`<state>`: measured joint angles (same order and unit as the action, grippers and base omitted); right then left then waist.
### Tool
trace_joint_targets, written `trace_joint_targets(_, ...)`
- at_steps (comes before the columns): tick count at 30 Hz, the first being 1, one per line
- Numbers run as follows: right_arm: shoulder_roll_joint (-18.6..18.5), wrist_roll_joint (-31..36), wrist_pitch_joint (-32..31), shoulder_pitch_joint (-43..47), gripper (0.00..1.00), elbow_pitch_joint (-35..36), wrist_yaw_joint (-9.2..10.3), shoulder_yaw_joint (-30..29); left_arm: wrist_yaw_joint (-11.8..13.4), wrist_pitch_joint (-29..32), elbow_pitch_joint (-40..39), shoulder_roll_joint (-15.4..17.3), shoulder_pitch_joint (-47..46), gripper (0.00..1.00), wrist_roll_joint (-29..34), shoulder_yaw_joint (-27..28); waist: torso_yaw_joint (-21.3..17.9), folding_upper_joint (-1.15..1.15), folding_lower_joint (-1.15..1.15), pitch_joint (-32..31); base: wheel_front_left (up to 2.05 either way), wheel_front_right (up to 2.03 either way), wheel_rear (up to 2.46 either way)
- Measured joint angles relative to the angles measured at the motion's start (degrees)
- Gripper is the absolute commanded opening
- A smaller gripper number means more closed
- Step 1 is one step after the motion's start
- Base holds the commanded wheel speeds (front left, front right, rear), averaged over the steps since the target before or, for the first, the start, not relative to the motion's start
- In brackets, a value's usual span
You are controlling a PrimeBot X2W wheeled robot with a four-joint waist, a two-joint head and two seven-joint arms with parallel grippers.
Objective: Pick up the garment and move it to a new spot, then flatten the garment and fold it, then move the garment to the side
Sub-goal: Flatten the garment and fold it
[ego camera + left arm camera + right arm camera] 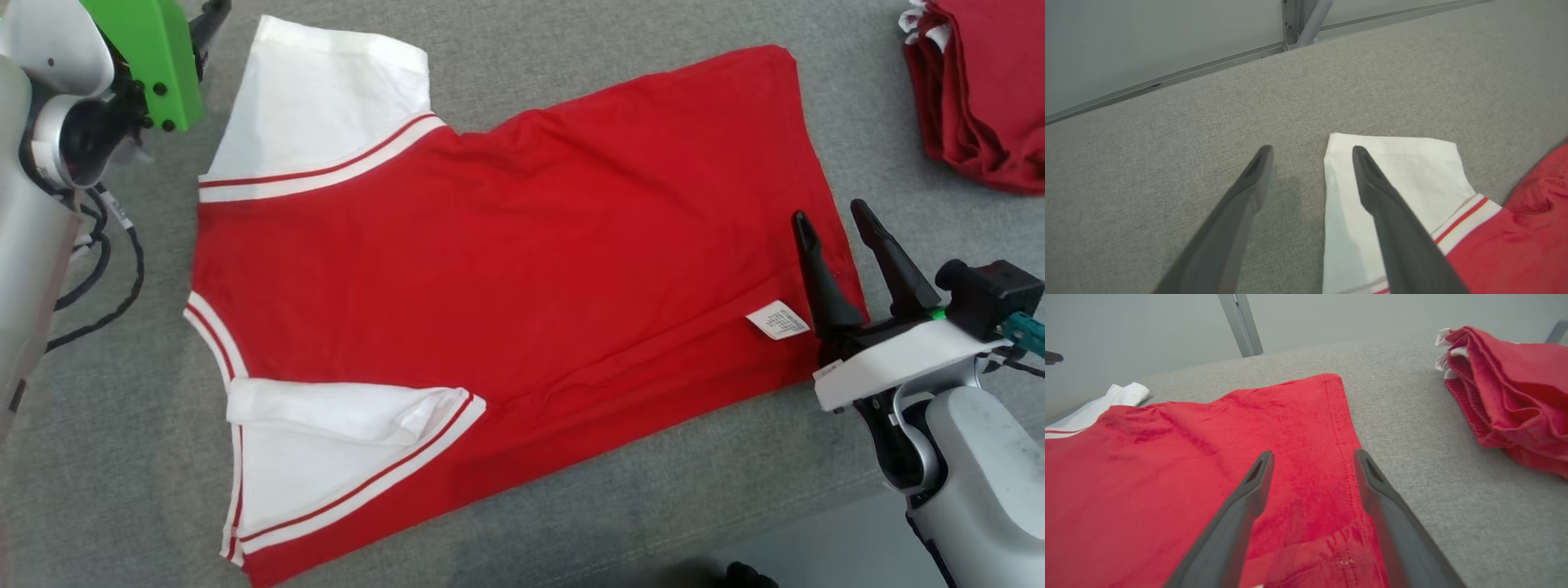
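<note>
Garment (522,269) lies flat; right gripper (829,211) parted at its edge

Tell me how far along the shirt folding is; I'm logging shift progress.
Done: the garment lies spread flat on the grey table. In hand: the left pincer hangs open at the far sleeve, the right pincer open over the hem; nothing gripped, and the near sleeve is rumpled. Left: all folds, then moving it aside, perhaps beside the folded pile.
</note>
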<state>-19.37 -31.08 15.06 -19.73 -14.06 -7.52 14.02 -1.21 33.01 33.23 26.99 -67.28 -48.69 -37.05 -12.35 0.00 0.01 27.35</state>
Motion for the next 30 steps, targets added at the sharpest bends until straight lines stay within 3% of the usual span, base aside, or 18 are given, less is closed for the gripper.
trace_joint_targets(7,0.94,-0.22,-0.01,-1.83,1.00,-0.48,0.00,1.42,-1.87,2.93,6.61,-0.36,-2.88,1.00,1.69,-2.60,-4.57,0.00,0.00,2.84,0.00,0.00,0.00)
trace_joint_targets(14,1.74,-0.35,0.00,-2.13,1.00,-0.71,0.00,1.53,-1.86,2.64,10.93,-0.54,-4.14,1.00,3.15,-3.97,-7.38,0.00,0.00,4.53,0.00,0.00,0.00)
trace_joint_targets(15,1.78,-0.35,0.00,-2.13,1.00,-0.71,0.00,1.51,-1.81,2.64,11.34,-0.54,-4.43,0.96,3.42,-4.11,-7.62,0.00,0.00,4.67,0.00,0.00,0.00)
trace_joint_targets(16,1.87,-0.35,0.00,-2.13,1.00,-0.71,0.00,1.51,-1.81,2.64,11.74,-0.52,-4.78,0.63,3.42,-4.13,-7.83,0.00,0.00,4.78,0.00,0.00,0.00)
trace_joint_targets(17,1.97,-0.35,0.00,-2.13,1.00,-0.74,0.00,1.47,-1.81,2.75,12.11,-0.56,-4.98,0.45,3.37,-4.12,-7.99,0.00,0.00,4.83,0.00,0.00,0.00)
trace_joint_targets(20,1.78,-0.36,0.00,-2.08,1.00,-1.00,0.00,1.14,-1.81,3.05,13.04,-0.73,-5.11,0.33,3.36,-4.24,-8.07,0.00,-0.01,4.63,0.00,0.00,0.00)
trace_joint_targets(24,1.30,-0.36,0.00,-2.05,1.00,-1.19,0.00,0.99,-1.82,3.44,14.00,-1.00,-5.27,0.28,2.98,-4.28,-7.81,0.00,0.00,4.25,0.00,0.00,0.00)
trace_joint_targets(26,0.90,-0.34,0.00,-2.30,1.00,-1.26,0.00,1.12,-1.82,3.71,14.47,-1.29,-5.33,0.00,2.35,-4.02,-7.64,0.00,0.00,4.08,0.00,0.00,0.00)
trace_joint_targets(30,0.34,-0.37,-0.01,-4.42,1.00,-1.69,0.00,2.38,-1.90,3.57,14.95,-1.64,-5.59,0.00,1.47,-3.41,-7.45,0.00,0.00,3.74,0.00,0.00,0.00)
